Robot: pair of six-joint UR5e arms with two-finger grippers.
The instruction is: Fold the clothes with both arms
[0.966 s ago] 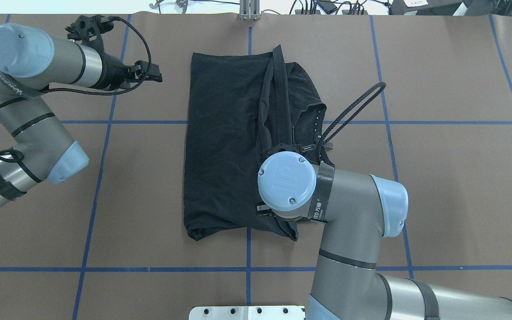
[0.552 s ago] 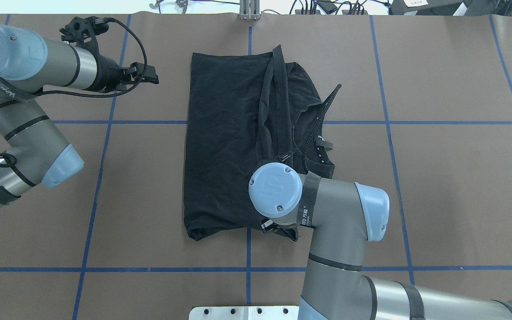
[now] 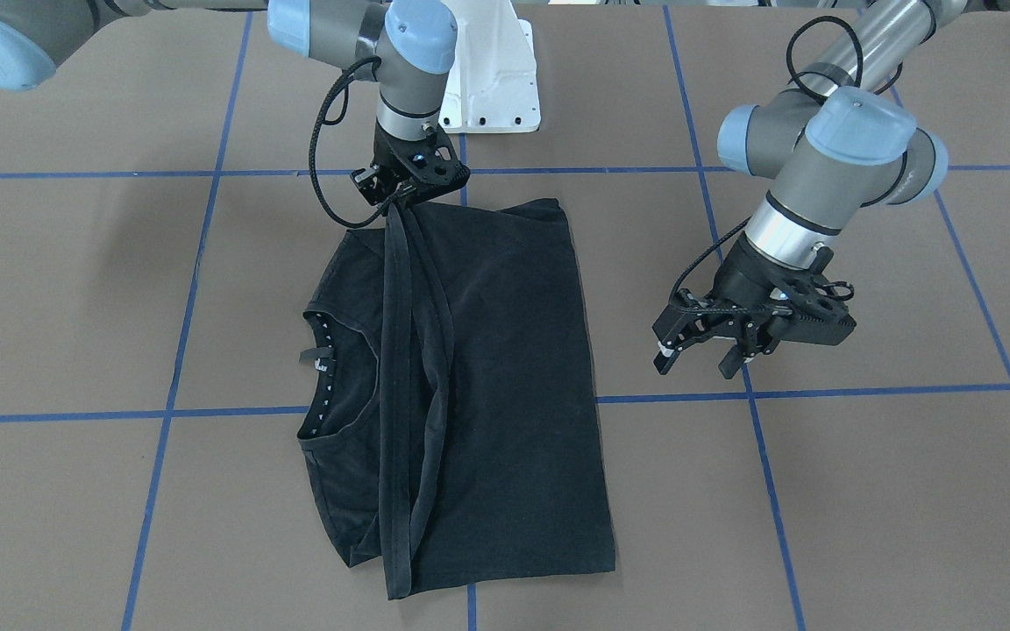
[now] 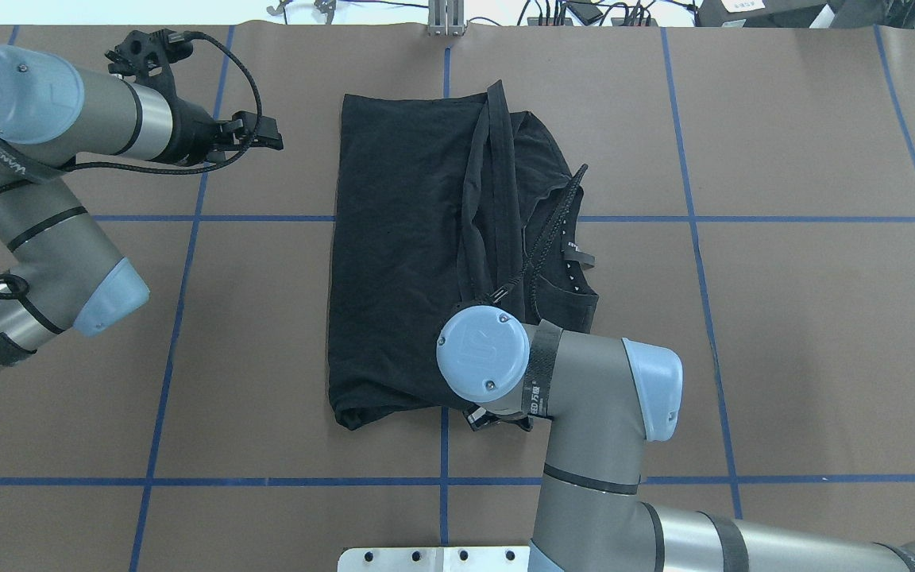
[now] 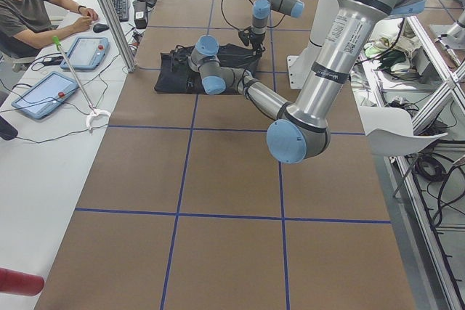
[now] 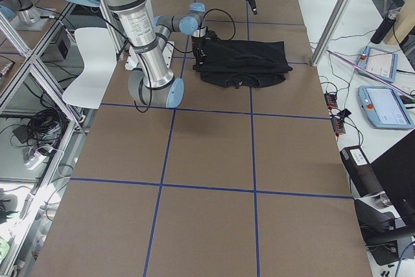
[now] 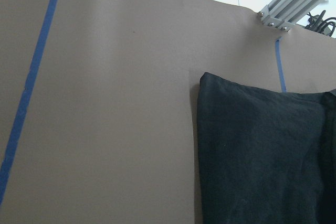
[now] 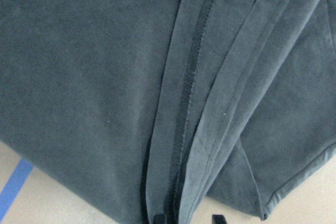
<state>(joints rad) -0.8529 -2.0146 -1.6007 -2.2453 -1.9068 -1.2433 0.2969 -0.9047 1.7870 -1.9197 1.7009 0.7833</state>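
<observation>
The black T-shirt [image 4: 398, 254] lies partly folded on the brown table, collar [image 3: 323, 368] towards my right side. Its chest graphic is hidden. My right gripper [image 3: 398, 207] is closing, still part open, at a long strip of the shirt's fabric at the edge nearest my base and does not hold it yet. In the overhead view the wrist covers that gripper. The right wrist view shows folded black cloth [image 8: 105, 77] close up, with some table, blue tape and the fingertips. My left gripper [image 3: 696, 361] is open and empty, above bare table to the left of the shirt [image 4: 271, 135]. The left wrist view shows the shirt's far corner [image 7: 262, 156].
The white mounting base [image 3: 492, 79] stands just behind the shirt's near edge. Blue tape lines [image 4: 187, 218] cross the brown table cover. An aluminium post [image 4: 445, 20] stands at the far edge. An operator [image 5: 36, 5] sits with tablets beyond it.
My right arm has mainly moved down towards the shirt. The left arm has shifted only slightly left.
</observation>
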